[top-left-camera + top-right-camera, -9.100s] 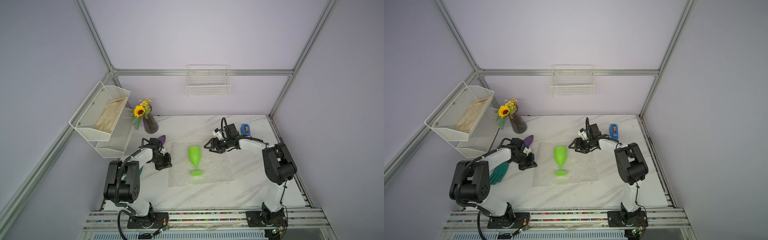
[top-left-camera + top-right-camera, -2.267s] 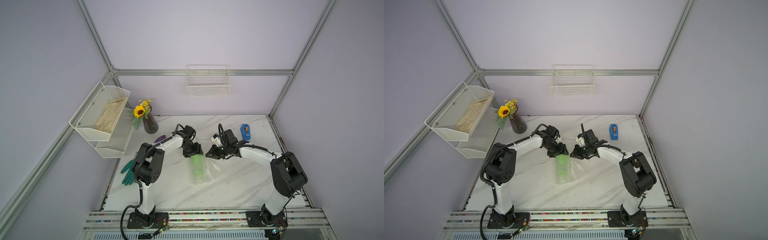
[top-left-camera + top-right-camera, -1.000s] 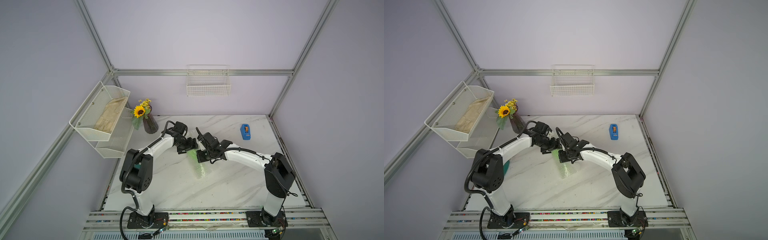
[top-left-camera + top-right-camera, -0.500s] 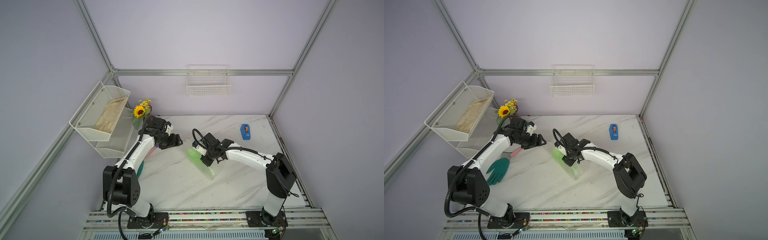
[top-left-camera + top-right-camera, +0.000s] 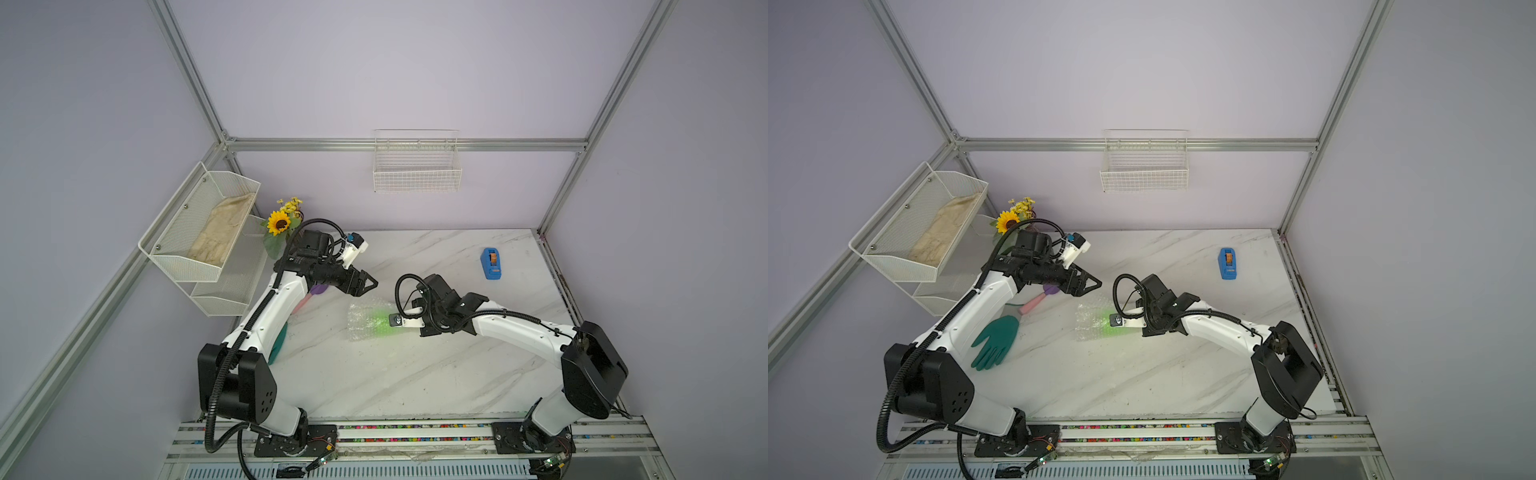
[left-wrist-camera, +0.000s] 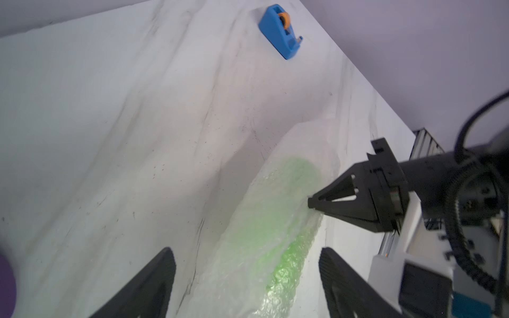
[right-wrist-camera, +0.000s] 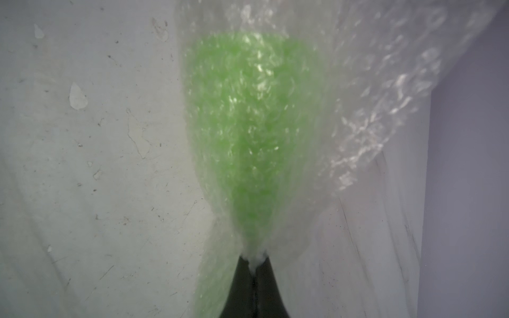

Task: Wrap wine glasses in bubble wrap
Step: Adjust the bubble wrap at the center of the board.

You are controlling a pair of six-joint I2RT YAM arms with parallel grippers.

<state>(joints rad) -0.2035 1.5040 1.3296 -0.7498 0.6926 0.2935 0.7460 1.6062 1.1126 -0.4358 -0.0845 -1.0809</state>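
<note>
Left claw (image 5: 368,285) backs off, open; right claw (image 6: 310,203) alone pinches the bubble wrap (image 5: 360,320) round the glass (image 5: 380,323): rolled, not yet secured.

left arm (image 5: 282,301) extended, left fingers (image 6: 150,283) spread wide, right arm (image 5: 511,330) reaching inward, right fingers (image 7: 239,289) pinched together

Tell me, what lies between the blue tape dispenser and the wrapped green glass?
Left wrist view: only bare marble table separates the tape dispenser from the bubble wrap around the goblet.
</note>
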